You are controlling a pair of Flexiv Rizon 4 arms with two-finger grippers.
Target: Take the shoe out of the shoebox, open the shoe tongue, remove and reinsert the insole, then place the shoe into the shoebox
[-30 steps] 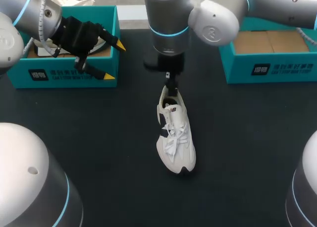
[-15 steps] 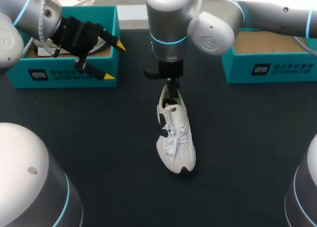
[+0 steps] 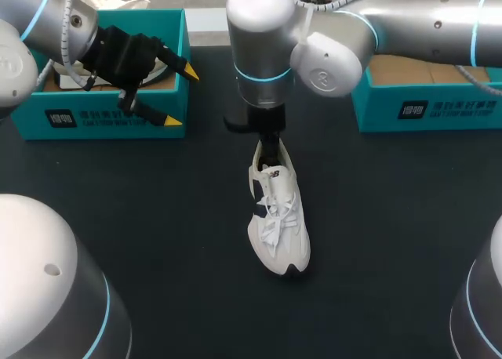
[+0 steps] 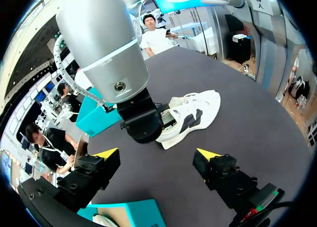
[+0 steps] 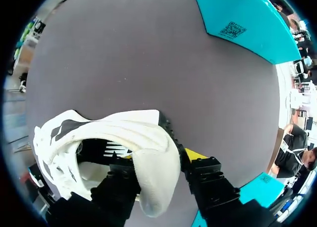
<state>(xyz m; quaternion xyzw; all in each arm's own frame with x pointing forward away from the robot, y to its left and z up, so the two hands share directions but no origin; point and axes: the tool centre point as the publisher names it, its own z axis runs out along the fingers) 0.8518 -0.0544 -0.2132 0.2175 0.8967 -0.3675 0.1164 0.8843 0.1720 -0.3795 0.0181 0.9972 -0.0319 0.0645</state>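
**Right arm lowers onto the heel of the shoe**

Over the last second the right arm [image 3: 263, 53] has come down; its jaws, which hung just above the heel, now sit at the heel opening of the shoe [image 3: 278, 214]. The shoe has not shifted; it lies flat near the middle of the tabletop [image 3: 157, 226], toe toward the robot, out of both boxes. The left arm [image 3: 47, 22] has not moved; its jaws stand wide, holding nothing, over the front wall of the left shoebox [image 3: 110, 120].

In the right wrist view the jaws are narrow around the rounded back of the shoe [image 5: 148, 138]; one finger appears to be inside the opening and the other outside, both pressing the padded collar. I judge this to be a grip taken to steady or lift the heel, so the tongue and insole work is probably just starting; the laces look tied and the insole is not out.

The shoe is a white trainer with soft fabric panels, dark side patches, white laces and a dark sole edge; the heel is plump and smooth. Both the left shoebox and the right shoebox [image 3: 427, 112] are teal card outside and plain brown inside, with no lids on. The tabletop is dark and matte; the arms are smooth silver with thin blue rings, and the fingers are black and blocky with yellow tips.
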